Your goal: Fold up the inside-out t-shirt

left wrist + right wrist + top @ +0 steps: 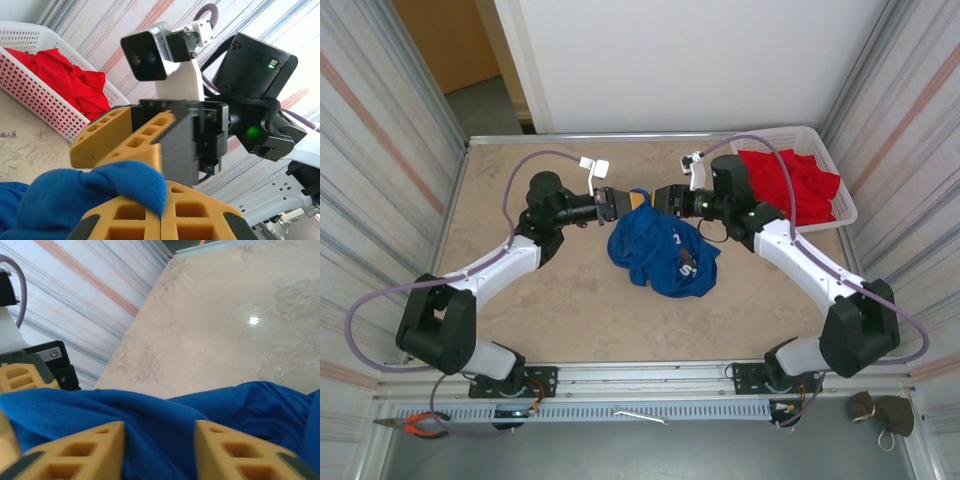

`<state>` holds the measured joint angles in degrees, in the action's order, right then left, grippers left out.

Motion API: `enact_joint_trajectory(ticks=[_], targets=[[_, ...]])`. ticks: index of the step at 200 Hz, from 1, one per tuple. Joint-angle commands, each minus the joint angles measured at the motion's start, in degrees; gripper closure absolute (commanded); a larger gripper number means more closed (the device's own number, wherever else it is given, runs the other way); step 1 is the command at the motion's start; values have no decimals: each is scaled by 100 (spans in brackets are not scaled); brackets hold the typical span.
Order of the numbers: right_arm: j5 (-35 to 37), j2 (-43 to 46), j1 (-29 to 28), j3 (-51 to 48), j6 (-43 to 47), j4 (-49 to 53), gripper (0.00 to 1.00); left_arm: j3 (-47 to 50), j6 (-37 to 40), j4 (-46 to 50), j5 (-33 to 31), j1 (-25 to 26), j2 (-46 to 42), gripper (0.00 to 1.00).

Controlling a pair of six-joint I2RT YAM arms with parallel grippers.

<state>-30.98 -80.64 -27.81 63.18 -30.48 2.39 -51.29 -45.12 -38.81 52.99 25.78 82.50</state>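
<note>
The royal-blue t-shirt (660, 255) hangs bunched over the middle of the table, a bit of white print showing on its lower right. Both grippers meet at its raised top edge. My left gripper (628, 201) is shut on a fold of the blue cloth (75, 195), which is pinched between the yellow fingers (125, 220). My right gripper (654, 199) faces it nose to nose and is closing. Its fingers (85, 450) are spread on either side of a ridge of the blue fabric (150, 420).
A white basket (845, 205) at the back right holds the red garment (795, 185). Striped curtains close in the left and right sides. Bare beige tabletop (550, 300) surrounds the shirt. Pliers (420, 425) lie below the table's near rail.
</note>
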Motion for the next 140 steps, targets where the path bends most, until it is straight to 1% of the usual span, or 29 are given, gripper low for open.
enact_joint_trajectory(ticks=[1, 4, 46, 65, 77, 89, 98, 101, 104, 111, 121, 130, 140], targets=[[-553, -153, 97, 83, -42, -301, 95, -101, -20, -96, 235, -106, 56, 100], [-619, -141, 124, 43, -88, -370, 100, -96, -36, -112, 245, -128, 65, 100], [-1287, 548, 644, -661, -846, -1285, 100, 35, -366, -598, 422, -626, 396, 100], [-1449, 851, 655, -729, -933, -1347, 100, -17, -492, -785, 549, -742, 651, 100], [-1361, 950, 603, -692, -854, -1185, 100, -84, -515, -834, 592, -766, 778, 100], [-1103, 961, 487, -563, -569, -747, 100, -173, -562, -873, 654, -757, 883, 100], [-984, 898, 408, -496, -458, -521, 69, -202, -631, -949, 660, -756, 928, 100], [-985, 871, 396, -491, -465, -520, 63, -206, -643, -971, 660, -754, 934, 100], [-993, 837, 372, -494, -494, -544, 58, -211, -658, -983, 653, -750, 935, 100], [-997, 766, 305, -527, -565, -621, 52, -222, -673, -988, 652, -753, 935, 100], [-879, 657, 174, -512, -588, -623, 46, -224, -665, -960, 639, -745, 902, 100], [-775, 555, 55, -506, -603, -645, 43, -224, -639, -923, 622, -728, 860, 100], [-672, 431, -52, -475, -678, -683, 43, -232, -608, -869, 610, -715, 815, 100]])
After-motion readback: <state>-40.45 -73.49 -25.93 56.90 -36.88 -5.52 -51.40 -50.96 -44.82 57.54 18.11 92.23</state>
